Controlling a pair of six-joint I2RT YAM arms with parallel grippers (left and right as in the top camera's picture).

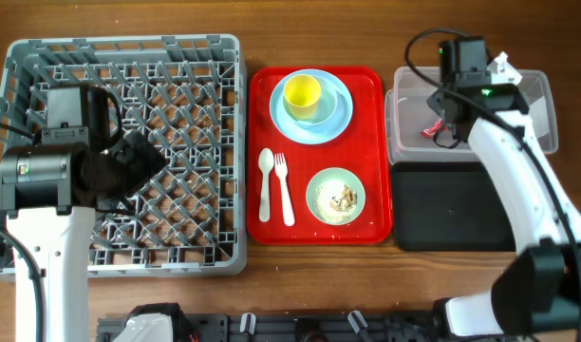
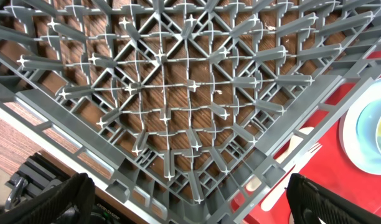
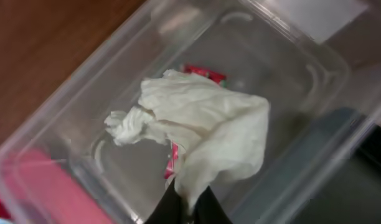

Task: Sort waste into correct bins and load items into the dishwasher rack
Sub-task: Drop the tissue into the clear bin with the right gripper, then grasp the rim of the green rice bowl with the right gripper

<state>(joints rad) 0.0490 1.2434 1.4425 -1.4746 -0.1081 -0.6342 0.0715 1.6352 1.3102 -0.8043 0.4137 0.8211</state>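
- R hand (image 3: 189, 205) clenched on napkin (image 3: 209, 137), pinching its edge above clear tub (image 3: 271, 62); wrapper (image 3: 206, 73) lies inside tub, under napkin.
- Risk: paper clings to pads on release and gets lifted out of tub.
- Risk: napkin drifts past tub rim onto black tray (image 1: 452, 204), just beside tub.
- L hand (image 2: 197, 199) released, empty, well apart from tub.

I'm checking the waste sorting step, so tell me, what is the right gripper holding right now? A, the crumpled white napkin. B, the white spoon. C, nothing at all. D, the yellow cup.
A: the right wrist view shows the right gripper pinched shut on the crumpled white napkin over the clear tub, where the red wrapper lies.
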